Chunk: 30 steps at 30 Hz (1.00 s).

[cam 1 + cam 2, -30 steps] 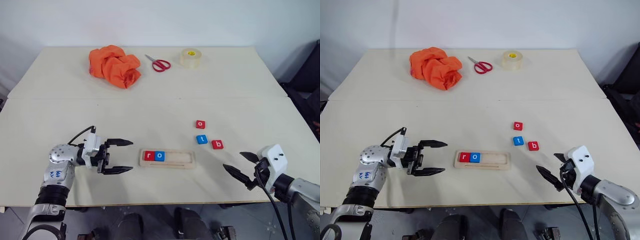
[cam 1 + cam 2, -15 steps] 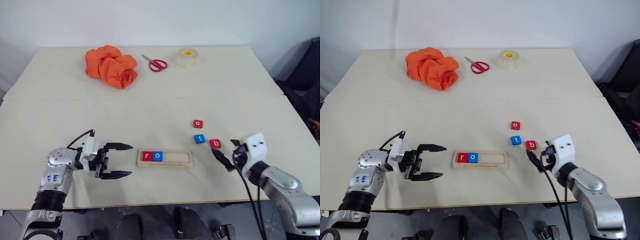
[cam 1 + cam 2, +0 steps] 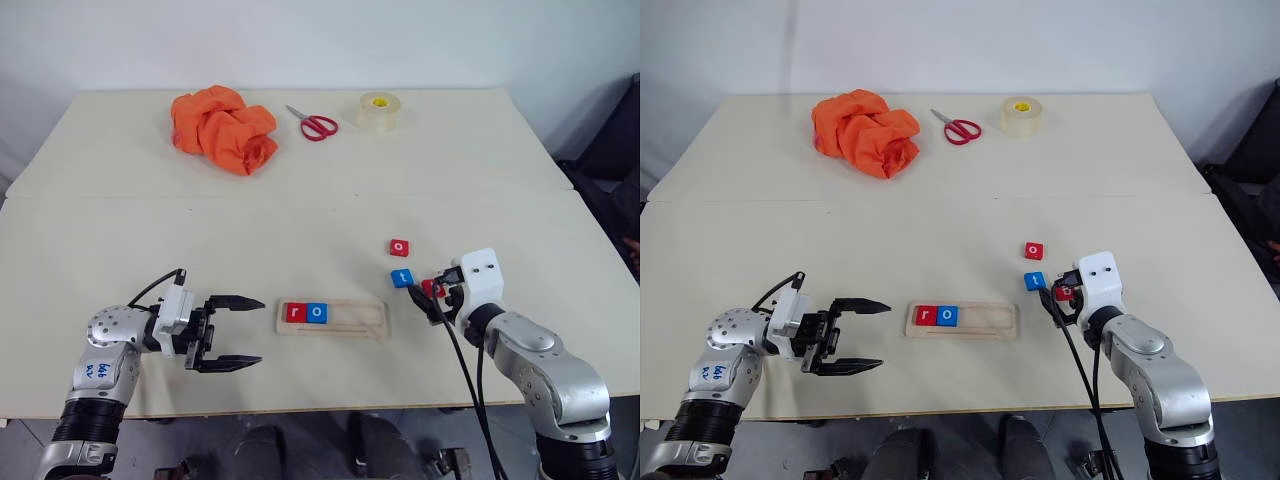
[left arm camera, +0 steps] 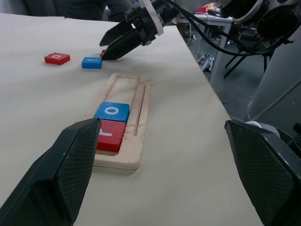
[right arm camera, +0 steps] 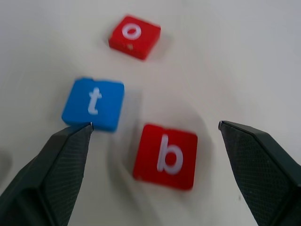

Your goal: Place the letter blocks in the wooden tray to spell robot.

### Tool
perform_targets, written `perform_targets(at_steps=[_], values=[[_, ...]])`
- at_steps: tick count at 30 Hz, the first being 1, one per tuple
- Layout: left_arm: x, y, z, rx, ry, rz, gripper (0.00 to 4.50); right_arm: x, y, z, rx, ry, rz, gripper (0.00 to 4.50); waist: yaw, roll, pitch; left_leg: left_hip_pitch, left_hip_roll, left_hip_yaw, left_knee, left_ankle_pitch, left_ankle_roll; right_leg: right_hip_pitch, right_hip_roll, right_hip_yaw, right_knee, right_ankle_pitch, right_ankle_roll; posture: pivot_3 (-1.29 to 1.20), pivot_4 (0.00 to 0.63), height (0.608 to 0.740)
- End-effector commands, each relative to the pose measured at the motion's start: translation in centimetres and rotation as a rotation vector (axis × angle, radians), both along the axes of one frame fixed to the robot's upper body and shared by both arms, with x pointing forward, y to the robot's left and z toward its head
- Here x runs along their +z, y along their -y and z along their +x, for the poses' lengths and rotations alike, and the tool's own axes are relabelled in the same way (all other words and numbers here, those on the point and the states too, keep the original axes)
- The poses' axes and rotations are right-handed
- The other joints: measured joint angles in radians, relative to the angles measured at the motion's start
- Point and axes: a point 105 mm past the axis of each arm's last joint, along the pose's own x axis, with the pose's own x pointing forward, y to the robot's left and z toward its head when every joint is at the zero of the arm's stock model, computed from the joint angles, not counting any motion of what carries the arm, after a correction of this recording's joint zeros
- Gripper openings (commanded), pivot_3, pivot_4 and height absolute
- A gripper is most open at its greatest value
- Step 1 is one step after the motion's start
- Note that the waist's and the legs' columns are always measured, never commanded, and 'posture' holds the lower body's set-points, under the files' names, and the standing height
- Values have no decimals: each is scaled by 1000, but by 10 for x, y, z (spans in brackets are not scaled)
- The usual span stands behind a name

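Now the right gripper (image 5: pixel 155 129), fingers wide open, should drop straight over the flat red "b" block (image 5: pixel 165 156) (blue "t" block (image 5: pixel 94 104) sits close) and squeeze gently, while the left gripper (image 3: pixel 240 331) waits open.

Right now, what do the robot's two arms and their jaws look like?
Both arms are silver-grey metal with rounded joints and black cables. Each ends in a white wrist block. The left gripper and right gripper each have two black pointed fingers with textured pads. The left arm bears blue handwriting.

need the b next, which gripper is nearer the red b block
Right. The right gripper has its open jaws straddling the b block; the left gripper waits beyond the tray's left end.
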Motion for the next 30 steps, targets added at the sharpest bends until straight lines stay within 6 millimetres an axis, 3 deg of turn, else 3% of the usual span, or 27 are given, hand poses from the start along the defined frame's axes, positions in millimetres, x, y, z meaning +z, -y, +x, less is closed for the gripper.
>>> perform_targets(at_steps=[1,8,11,18,24,30], values=[[8,-1,-2,4,33,-22,4469,6,6,-5,-51,24,-18,4500,0,0,0,0,0,0,0,0,0,0,0,0,0,0,0,0,150,740],[10,0,3,8,38,-23,4469,1,11,-3,-84,13,-16,4500,-3,0,0,0,0,0,1,0,0,0,0,0,1,0,0,0,150,740],[10,1,5,4,41,-22,4500,-4,15,-1,-107,-1,-18,3881,-5,0,0,0,0,0,1,0,0,0,0,0,1,0,0,0,150,740],[10,3,7,-14,40,-32,4500,-4,16,1,-128,16,-3,1518,-10,-1,-1,0,0,0,1,0,0,0,0,0,1,0,0,0,150,740],[9,-1,8,-27,28,-30,4500,8,11,-9,-178,43,100,1460,-13,-1,-1,0,0,0,1,0,0,0,0,0,2,0,0,0,150,740],[6,-9,9,-24,12,-10,4500,15,-8,-34,-140,16,154,1460,-14,-1,-1,0,0,0,0,0,0,0,0,0,2,0,0,0,150,740]])
